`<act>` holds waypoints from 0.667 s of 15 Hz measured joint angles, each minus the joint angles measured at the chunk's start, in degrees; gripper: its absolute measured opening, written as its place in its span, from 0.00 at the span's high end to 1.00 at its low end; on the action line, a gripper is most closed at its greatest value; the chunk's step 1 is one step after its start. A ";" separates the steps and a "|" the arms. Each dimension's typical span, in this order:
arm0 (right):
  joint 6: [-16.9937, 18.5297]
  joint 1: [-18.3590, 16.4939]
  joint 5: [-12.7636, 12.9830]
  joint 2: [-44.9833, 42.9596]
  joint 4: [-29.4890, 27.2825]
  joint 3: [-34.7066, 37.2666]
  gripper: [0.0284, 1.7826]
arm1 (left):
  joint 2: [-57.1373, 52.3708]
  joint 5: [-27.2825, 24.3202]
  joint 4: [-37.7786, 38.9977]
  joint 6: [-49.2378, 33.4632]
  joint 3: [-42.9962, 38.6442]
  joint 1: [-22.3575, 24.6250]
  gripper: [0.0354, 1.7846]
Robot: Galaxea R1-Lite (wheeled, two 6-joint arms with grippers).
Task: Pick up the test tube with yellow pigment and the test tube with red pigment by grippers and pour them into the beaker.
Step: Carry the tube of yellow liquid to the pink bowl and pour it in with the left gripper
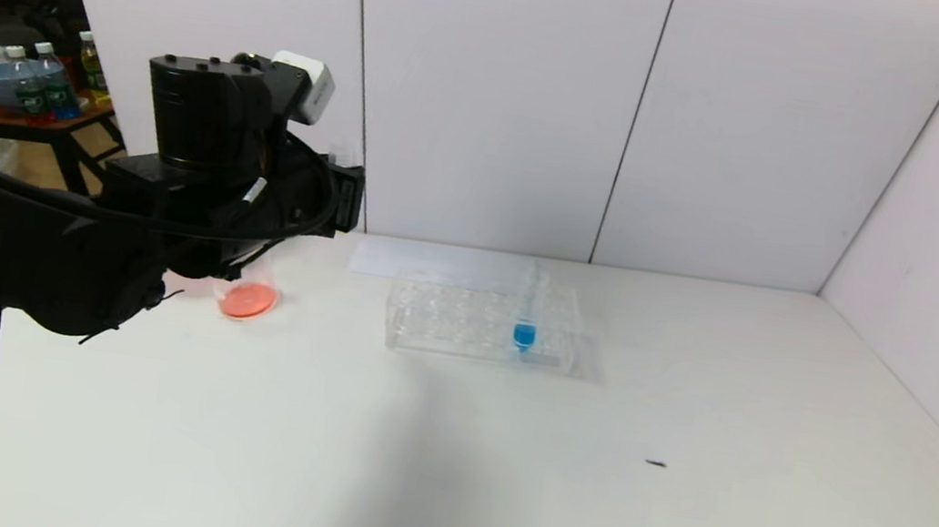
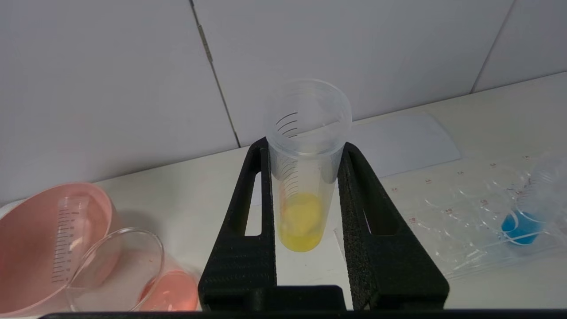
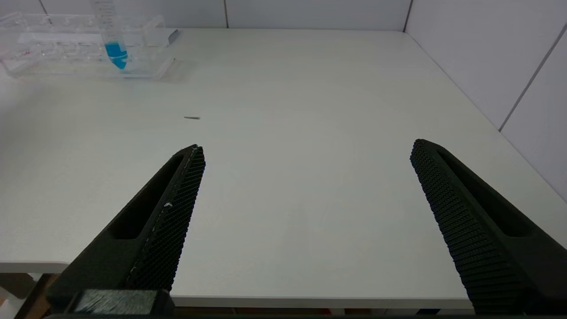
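The test tube with yellow pigment (image 2: 301, 186) stands clamped upright between the jaws of the left gripper (image 2: 305, 195), held above the table (image 1: 444, 444) just beside the beaker (image 2: 119, 270), which already holds a shallow pool of red-orange liquid and stands against the pink bowl (image 2: 35, 230). Well away from the beaker, the clear tube rack (image 1: 480, 320) keeps a single blue-liquid tube (image 1: 524, 331). The right gripper (image 3: 305, 186) hovers with jaws spread wide and empty over the table's near edge, far from the beaker. The likely risk: with the tube not yet over the beaker's wide mouth, tipping it here could spill yellow onto the table or into the pink bowl
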State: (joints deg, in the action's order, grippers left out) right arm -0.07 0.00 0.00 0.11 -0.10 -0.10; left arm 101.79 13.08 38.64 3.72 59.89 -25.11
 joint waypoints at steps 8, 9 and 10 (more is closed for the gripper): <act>0.00 0.00 0.00 0.00 0.00 0.00 0.05 | -3.83 -2.67 -3.61 0.38 -0.35 8.30 0.76; 0.00 0.00 0.00 0.00 0.00 0.00 0.05 | -4.24 -3.13 -3.73 0.38 -0.35 9.29 0.76; 0.00 0.00 0.00 0.00 0.00 0.00 0.05 | -4.61 -3.63 -3.84 0.38 -0.44 10.18 0.76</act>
State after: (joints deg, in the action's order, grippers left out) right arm -0.07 0.00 0.00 0.11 -0.10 -0.10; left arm 97.18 9.45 34.80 4.10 59.45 -14.93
